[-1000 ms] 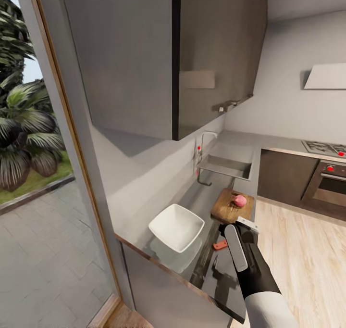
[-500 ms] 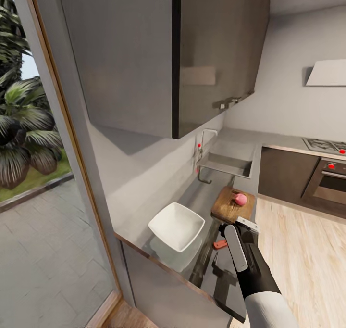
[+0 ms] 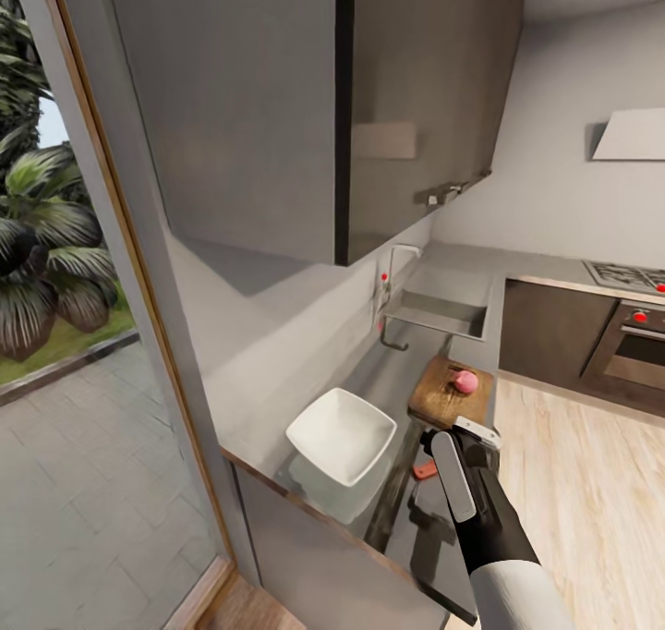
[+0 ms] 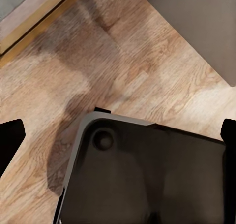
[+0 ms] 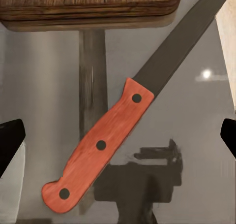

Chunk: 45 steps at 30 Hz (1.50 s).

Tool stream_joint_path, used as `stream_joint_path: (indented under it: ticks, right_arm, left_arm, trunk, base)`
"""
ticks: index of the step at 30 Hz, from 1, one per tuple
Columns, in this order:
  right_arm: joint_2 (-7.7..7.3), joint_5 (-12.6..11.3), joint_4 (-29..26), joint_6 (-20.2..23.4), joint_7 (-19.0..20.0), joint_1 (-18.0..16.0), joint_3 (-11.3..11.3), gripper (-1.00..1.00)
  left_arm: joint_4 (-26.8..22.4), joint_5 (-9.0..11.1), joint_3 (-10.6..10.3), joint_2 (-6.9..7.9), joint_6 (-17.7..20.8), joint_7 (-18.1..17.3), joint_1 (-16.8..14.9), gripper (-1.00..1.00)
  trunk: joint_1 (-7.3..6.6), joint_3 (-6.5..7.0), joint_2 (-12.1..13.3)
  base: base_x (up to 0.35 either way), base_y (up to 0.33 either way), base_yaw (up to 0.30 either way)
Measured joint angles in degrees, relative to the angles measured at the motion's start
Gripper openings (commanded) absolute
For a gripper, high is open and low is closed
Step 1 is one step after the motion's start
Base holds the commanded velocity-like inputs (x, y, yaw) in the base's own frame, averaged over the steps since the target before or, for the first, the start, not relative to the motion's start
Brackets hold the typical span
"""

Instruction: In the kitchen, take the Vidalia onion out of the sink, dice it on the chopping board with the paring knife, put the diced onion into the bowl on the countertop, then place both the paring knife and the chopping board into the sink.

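The pinkish Vidalia onion (image 3: 465, 382) rests on the brown chopping board (image 3: 440, 401), which lies on the grey countertop (image 3: 392, 371) in front of the sink (image 3: 434, 314). The white bowl (image 3: 340, 434) stands left of the board. The paring knife (image 5: 101, 144), with an orange-red handle (image 3: 425, 469) and a dark blade (image 5: 182, 47), lies flat on the countertop beside the board's edge (image 5: 88, 2). My right gripper (image 3: 445, 458) hangs open right above the knife (image 5: 118, 138), with nothing in it. My left gripper (image 4: 118, 135) is open and points down at the floor.
A chrome tap (image 3: 395, 262) with red knobs stands at the sink's wall side. Wall cabinets (image 3: 323, 103) hang over the countertop. An oven (image 3: 637, 348) and hob (image 3: 628, 279) are at the right. Wooden floor (image 3: 582, 482) lies to my right, and a glass door (image 3: 83, 334) to the left.
The head view has shifted slightly, so the camera moved. The onion, board, knife and bowl stay where they were, and my right gripper holds its place over the knife.
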Motion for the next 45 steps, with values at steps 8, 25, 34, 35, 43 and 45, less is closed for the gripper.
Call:
stream_joint_path:
  ticks: [8,25,34,35,43,45]
  right_arm:
    - [0.0,0.0,0.0,0.0,0.01,0.0,-0.06,1.0]
    - [0.0,0.0,0.0,0.0,0.01,0.0,-0.08,1.0]
    - [0.0,0.0,-0.02,0.02,0.01,0.0,0.0,1.0]
    - [0.0,-0.02,-0.01,0.03,-0.01,0.0,0.02,1.0]
    - [0.0,-0.02,0.0,0.07,-0.02,0.0,0.09,1.0]
    - [0.0,-0.02,0.0,0.08,-0.05,0.0,0.09,1.0]
  left_arm:
    - [0.0,0.0,0.0,-0.01,0.0,0.0,0.0,1.0]
    - [0.01,0.0,0.0,-0.01,0.0,0.0,0.0,1.0]
    - [0.01,0.0,-0.01,0.01,0.0,0.0,0.0,1.0]
    - [0.01,0.0,0.0,-0.01,0.0,0.0,0.0,1.0]
    - [0.01,0.0,-0.01,0.03,0.0,0.0,0.0,1.0]
    - [0.01,0.0,-0.01,0.03,0.0,0.0,0.0,1.0]
  trunk:
    - [0.01,-0.46,0.0]
    - [0.01,-1.84,0.0]
    - [0.01,-2.19,-0.01]
    - [0.01,-2.2,-0.01]
    - [0.01,-2.2,-0.01]
    - [0.01,-2.22,0.0]
  base:
    - [0.011,0.006,0.0]
    - [0.0,0.0,0.0]
    - [0.0,0.0,0.0]
    - [0.0,0.0,0.0]
    - [0.0,0.0,0.0]
    - [0.0,0.0,0.0]
